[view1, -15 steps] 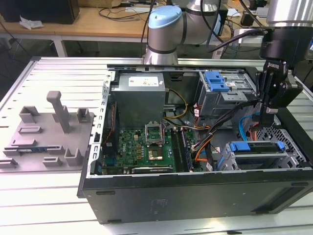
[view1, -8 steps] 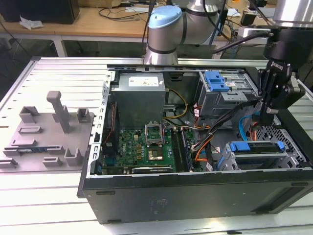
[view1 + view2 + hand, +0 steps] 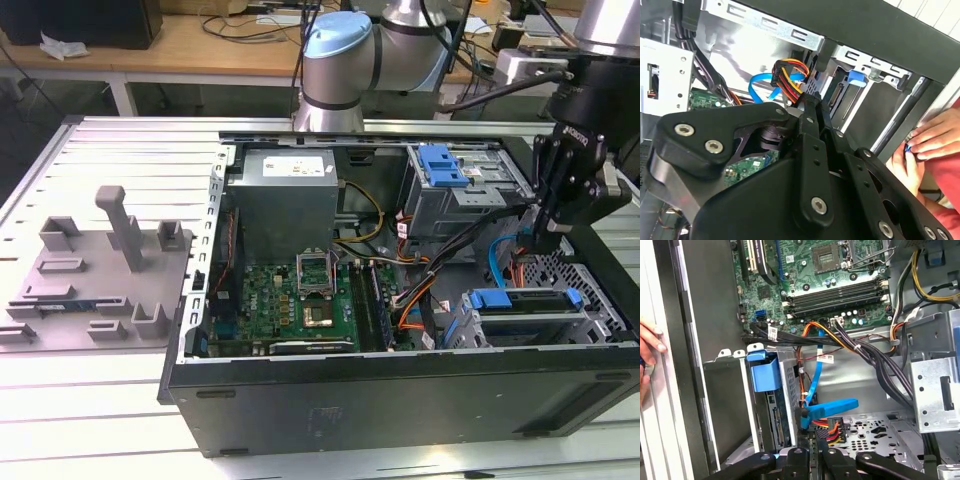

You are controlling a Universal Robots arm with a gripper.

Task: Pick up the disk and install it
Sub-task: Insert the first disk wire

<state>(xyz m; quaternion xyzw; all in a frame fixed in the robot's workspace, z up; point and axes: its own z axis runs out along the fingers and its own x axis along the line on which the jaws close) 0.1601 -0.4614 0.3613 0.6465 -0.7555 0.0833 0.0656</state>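
Disk [image 3: 522, 312] lies in the case [image 3: 400, 390] bay [image 3: 462, 332] at the exterior view's right; my closed hand, seemingly holding the blue cable's end, hangs above, kept slim between cables [image 3: 497, 262].

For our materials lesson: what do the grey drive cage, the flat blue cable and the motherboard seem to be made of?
Drive cage: bare sheet metal, probably steel; dull grey sheen, folded and punched edges. Flat blue cable: flexible plastic sheath; smooth, curves freely. Motherboard: rigid green laminate, likely fibreglass, with a glossy coat and soldered parts.
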